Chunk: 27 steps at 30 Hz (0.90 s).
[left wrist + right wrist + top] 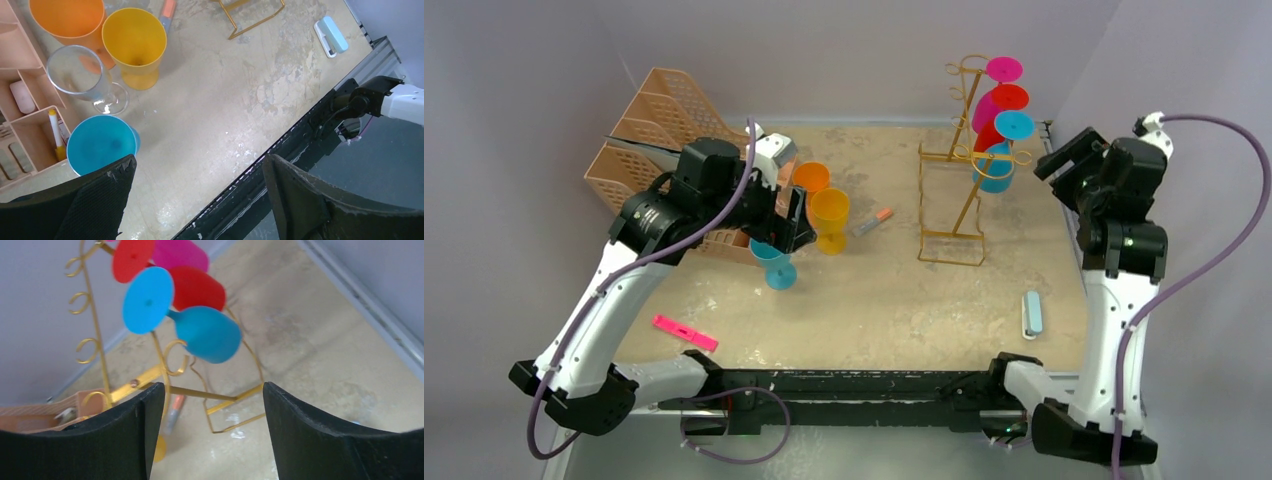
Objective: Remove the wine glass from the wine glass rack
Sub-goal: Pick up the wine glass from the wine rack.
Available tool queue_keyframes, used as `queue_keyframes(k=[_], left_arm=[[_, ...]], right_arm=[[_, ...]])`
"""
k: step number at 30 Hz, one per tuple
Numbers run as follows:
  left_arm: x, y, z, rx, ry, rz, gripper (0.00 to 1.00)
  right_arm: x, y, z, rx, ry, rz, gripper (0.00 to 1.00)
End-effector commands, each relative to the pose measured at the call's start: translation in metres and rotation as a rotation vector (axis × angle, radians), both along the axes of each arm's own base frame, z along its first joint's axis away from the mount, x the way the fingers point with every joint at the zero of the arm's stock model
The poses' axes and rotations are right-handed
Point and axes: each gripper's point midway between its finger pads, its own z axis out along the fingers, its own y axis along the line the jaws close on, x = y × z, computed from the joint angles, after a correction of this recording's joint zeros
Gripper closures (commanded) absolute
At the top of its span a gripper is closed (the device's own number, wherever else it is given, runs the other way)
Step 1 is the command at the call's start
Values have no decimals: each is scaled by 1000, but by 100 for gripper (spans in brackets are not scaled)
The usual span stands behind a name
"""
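The right tool [210, 405] is held with its fingers apart and nothing between them; just ahead of it the blue wine glass [207, 332] is seen hanging on the wine glass rack [142, 379], with a red glass [197, 287] and a pink glass [180, 255] hung beyond. The left tool [199, 165] is likewise spread wide and empty above the tabletop [225, 100], a blue goblet [100, 142] being seen beside one finger and a clear glass [82, 72], a yellow cup [134, 42] and an orange cup [70, 17] farther ahead.

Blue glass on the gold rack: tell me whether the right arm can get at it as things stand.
Probably yes. The right gripper faces the blue glass with jaws apart and nothing between; the red glass hangs close behind.
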Motion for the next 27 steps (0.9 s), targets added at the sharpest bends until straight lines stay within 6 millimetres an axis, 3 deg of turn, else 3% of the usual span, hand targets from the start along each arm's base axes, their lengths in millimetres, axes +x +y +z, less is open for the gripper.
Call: queue_keyframes(k=[1, 6, 9, 21, 27], left_arm=[[-3, 6, 14, -42, -43, 34, 4], [-2, 17, 15, -17, -65, 86, 3], [-3, 21, 21, -25, -92, 92, 3], [-1, 26, 30, -20, -116, 118, 5], [-5, 22, 31, -44, -107, 106, 4]], right_arm=[[38, 23, 29, 106, -76, 123, 28], [65, 32, 50, 174, -111, 173, 42], [72, 27, 57, 166, -123, 150, 46], [107, 4, 35, 238, -87, 0, 53], [123, 4, 24, 299, -101, -17, 54]])
